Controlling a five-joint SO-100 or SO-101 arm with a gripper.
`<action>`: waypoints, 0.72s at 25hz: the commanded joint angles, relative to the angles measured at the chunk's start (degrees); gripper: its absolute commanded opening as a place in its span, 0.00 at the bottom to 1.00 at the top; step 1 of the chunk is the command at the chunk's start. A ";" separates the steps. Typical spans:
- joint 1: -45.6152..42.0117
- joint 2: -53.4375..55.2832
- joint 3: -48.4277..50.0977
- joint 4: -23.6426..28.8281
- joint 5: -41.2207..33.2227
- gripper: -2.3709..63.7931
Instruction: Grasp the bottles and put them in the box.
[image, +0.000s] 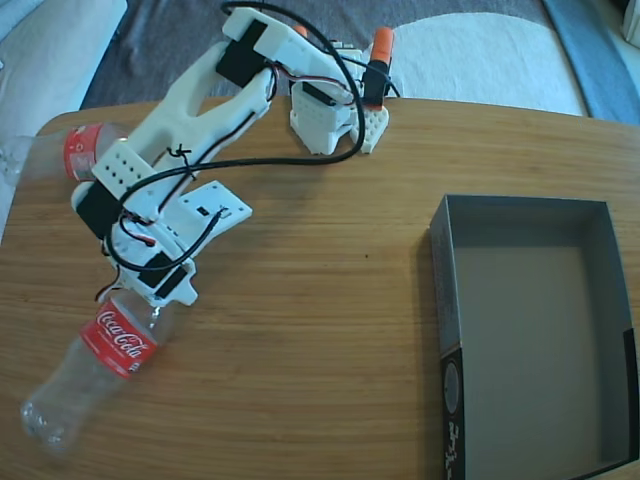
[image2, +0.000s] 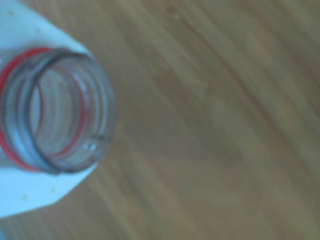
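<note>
White two-finger gripper (image: 150, 290) looks clamped on the uncapped neck (image2: 55, 110) of the clear red-labelled plastic Coke bottle (image: 95, 365) lying bottom-left in the fixed view; lift level, keep grip firm, swing across to the empty dark grey cardboard box (image: 445, 290).

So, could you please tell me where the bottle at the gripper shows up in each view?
Fixed view: the near bottle lies at lower left on the wooden table, its neck under the gripper.
Wrist view: its open mouth with the red neck ring fills the left side, blurred.
Shared landmark: the wooden table's grain.
</note>
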 joint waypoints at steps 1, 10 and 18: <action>-1.41 2.55 -6.15 4.66 2.29 0.03; -8.96 2.64 -20.48 17.93 10.55 0.03; -17.67 11.25 -17.23 17.93 24.26 0.03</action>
